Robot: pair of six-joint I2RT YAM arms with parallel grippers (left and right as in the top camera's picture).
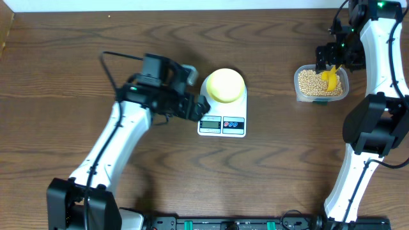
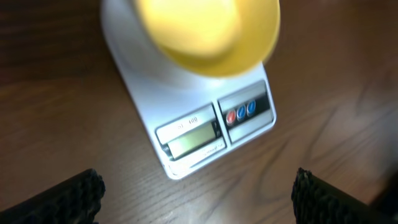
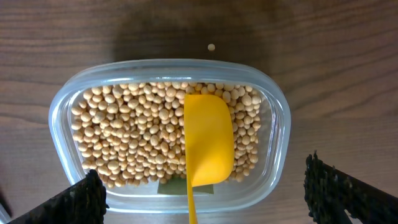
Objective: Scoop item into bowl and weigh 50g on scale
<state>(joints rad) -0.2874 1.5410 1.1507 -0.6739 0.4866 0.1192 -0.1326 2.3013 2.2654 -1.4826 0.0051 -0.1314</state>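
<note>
The bowl (image 1: pixel 224 85) sits on the scale (image 1: pixel 222 124), ready for weighing. The left gripper (image 2: pixel 199 199) hovers wide and empty by the display. The beans (image 3: pixel 137 137) fill the tub (image 3: pixel 62 106) – the scoop (image 3: pixel 208 134) lies on them crosswise (handle between the right gripper (image 3: pixel 208 202) fingers, spread wide), blade pointing away

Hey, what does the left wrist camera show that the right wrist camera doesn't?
Only left wrist: the white scale with the yellow bowl on it. Only right wrist: a clear tub of beans, a yellow scoop lying on them, and one stray bean beyond the tub. Both: the wooden table, plus open left fingers and right fingers at the bottom corners.
</note>
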